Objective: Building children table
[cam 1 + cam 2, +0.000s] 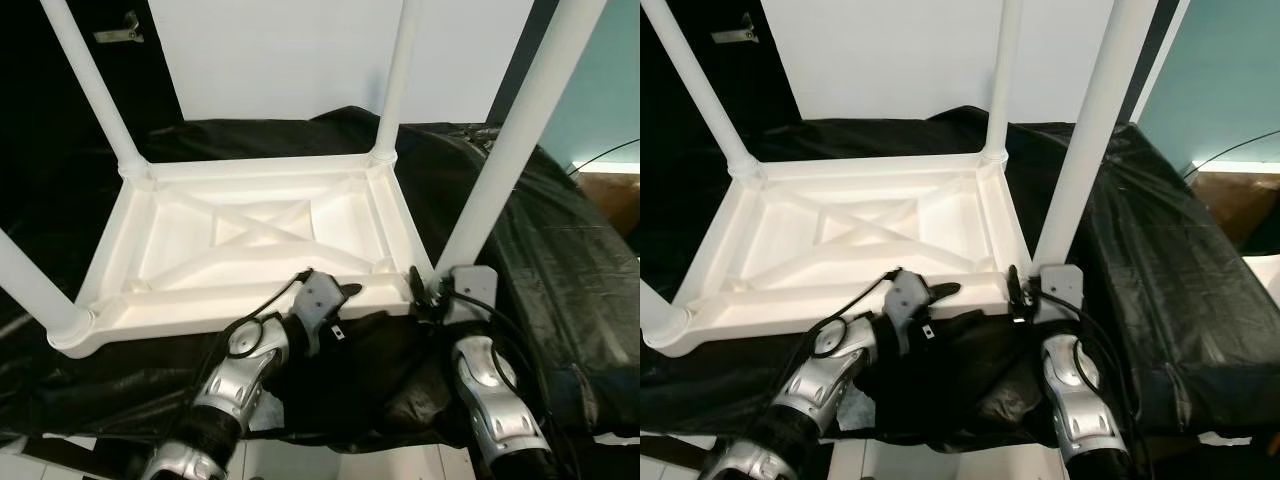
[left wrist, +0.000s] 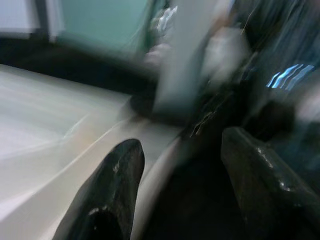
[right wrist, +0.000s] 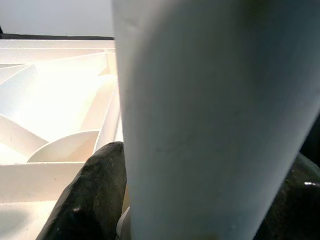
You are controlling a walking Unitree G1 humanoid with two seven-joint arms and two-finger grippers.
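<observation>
The upturned white plastic children's table (image 1: pixel 250 240) lies on a black plastic sheet (image 1: pixel 560 250), four legs up. The right gripper (image 3: pixel 200 200) has its fingers clamped around the near-right white tubular leg (image 1: pixel 500 170). The left gripper (image 2: pixel 185 200), fingers spread and empty, sits at the table's near rim.

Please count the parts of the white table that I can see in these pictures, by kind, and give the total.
Tabletop, upside down: 1
Legs standing up from its corners: 4
Total: 5 parts
The right gripper is at the base of the near right leg.

I count one white table (image 1: pixel 250 240), upside down, with four legs (image 1: pixel 395 80) standing up from its corners. One leg sits between the right claw's (image 3: pixel 190 200) fingers. Two claws; the left claw (image 1: pixel 335 300) is beside it.
</observation>
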